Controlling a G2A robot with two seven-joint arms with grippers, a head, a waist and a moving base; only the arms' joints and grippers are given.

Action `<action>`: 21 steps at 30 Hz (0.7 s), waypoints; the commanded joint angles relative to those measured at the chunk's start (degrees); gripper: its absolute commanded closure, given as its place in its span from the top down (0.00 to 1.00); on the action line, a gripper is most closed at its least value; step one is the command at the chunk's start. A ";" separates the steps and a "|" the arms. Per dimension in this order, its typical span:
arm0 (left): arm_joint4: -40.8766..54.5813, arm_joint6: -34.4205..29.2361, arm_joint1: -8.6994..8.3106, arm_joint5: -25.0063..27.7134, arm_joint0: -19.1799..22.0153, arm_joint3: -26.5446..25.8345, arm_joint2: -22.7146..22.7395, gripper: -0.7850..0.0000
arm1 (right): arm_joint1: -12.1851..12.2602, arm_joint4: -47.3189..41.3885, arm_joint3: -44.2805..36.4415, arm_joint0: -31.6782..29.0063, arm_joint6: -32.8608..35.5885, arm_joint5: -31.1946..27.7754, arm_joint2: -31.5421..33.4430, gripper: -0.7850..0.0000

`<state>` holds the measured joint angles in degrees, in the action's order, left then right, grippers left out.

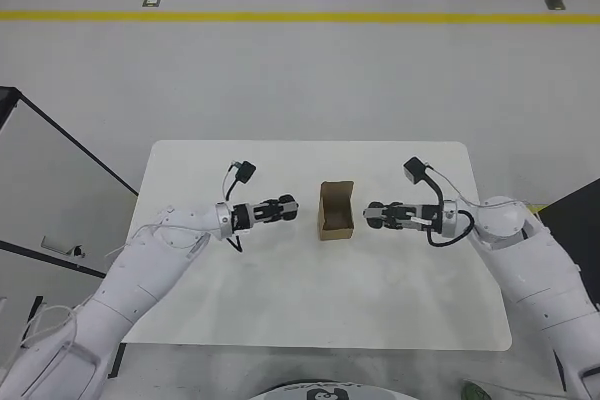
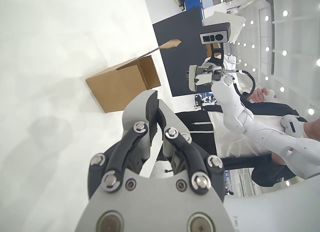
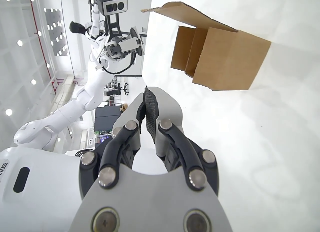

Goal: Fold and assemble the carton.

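Between left claw, right claw: carton

The carton stands directly between the left jaws and the right jaws and is the one obstacle on the desk. Both pairs of jaws are pressed together, and a short bare gap of desk lies ahead of each before the carton's side walls. The carton's top is open, with one flap standing up along its far edge. Bare desk spreads wide to both sides of each pair of jaws.
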<state>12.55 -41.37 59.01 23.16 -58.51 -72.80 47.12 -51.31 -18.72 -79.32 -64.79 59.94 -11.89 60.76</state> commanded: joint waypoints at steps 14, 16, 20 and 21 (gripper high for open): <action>0.62 2.34 4.02 -4.60 3.78 5.58 -5.82 0.00 | -1.35 1.20 1.95 1.08 -4.27 1.21 -2.34 0.00; 0.62 2.34 4.02 -4.60 3.78 5.58 -5.82 0.00 | -1.35 1.20 1.95 1.08 -4.27 1.21 -2.34 0.00; 0.17 3.99 4.34 -5.59 3.00 4.15 -5.92 0.00 | -1.49 1.24 1.88 0.50 -6.47 1.84 -2.21 0.00; 0.05 4.20 4.49 -5.64 3.04 3.85 -5.97 0.00 | -1.53 1.35 2.09 0.51 -7.29 2.23 -2.02 0.00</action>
<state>12.63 -37.42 63.33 17.60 -55.46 -68.52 41.21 -52.80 -17.49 -77.43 -64.25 53.65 -10.09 58.55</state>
